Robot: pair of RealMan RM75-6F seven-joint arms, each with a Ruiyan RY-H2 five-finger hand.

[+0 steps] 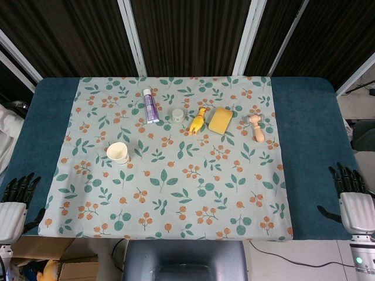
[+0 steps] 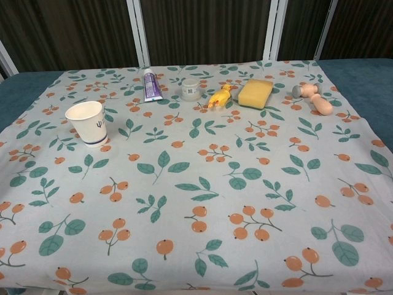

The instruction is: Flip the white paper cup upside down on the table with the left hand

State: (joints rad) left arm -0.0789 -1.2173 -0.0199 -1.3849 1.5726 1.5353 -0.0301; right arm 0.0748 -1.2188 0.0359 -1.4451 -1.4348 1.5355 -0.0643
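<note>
The white paper cup (image 1: 118, 153) stands upright, mouth up, on the left part of the floral cloth; the chest view shows the cup (image 2: 88, 122) at the left with a small blue mark on its side. My left hand (image 1: 16, 196) hovers at the table's near left corner, fingers spread, holding nothing, well to the left of and nearer than the cup. My right hand (image 1: 350, 193) hovers at the near right corner, fingers spread and empty. Neither hand appears in the chest view.
Along the far side lie a purple tube (image 1: 150, 105), a small clear jar (image 1: 177, 114), a yellow toy (image 1: 198, 121), a yellow sponge (image 1: 220, 120) and a wooden toy hammer (image 1: 256, 127). The floral cloth (image 1: 176, 193) covers the middle of a blue table (image 1: 307, 129).
</note>
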